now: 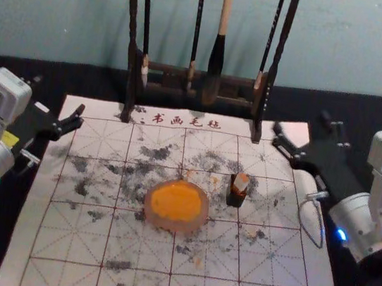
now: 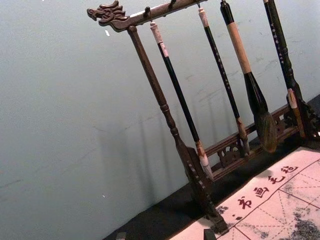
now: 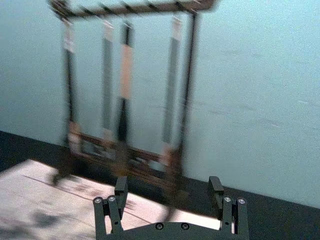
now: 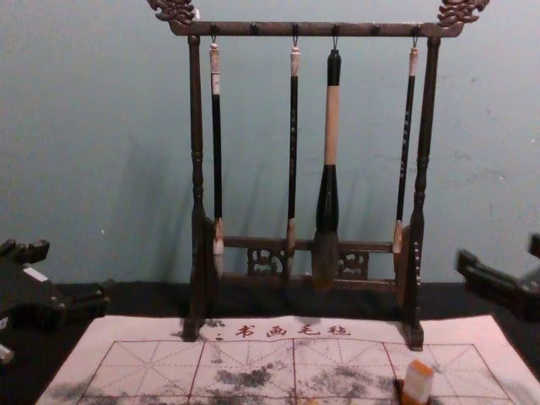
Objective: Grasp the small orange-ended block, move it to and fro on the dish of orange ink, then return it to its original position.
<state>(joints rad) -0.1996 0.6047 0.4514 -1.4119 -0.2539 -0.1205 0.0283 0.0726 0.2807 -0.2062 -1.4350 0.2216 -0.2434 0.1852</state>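
In the head view, the small pale block [image 1: 241, 183] with an orange end stands in a small dark holder [image 1: 236, 199], right of the round dish of orange ink [image 1: 177, 201]. The chest view has the block [image 4: 417, 384] with its orange end up. My right gripper [image 1: 302, 124] is open, behind the block and to its right, apart from it; its fingers frame a gap in the right wrist view, where the gripper [image 3: 168, 185] holds nothing. At the left side, my left gripper [image 1: 59, 96] stands open and idle, its tips also at the left wrist view's lower edge [image 2: 165, 235].
A dark wooden rack [image 4: 197, 169] with several hanging brushes [image 4: 331, 126] stands at the back of the mat, between the two grippers. The white gridded mat [image 1: 77, 241] has black ink smudges and lies on a black cloth [image 1: 1, 230]. A wall rises behind.
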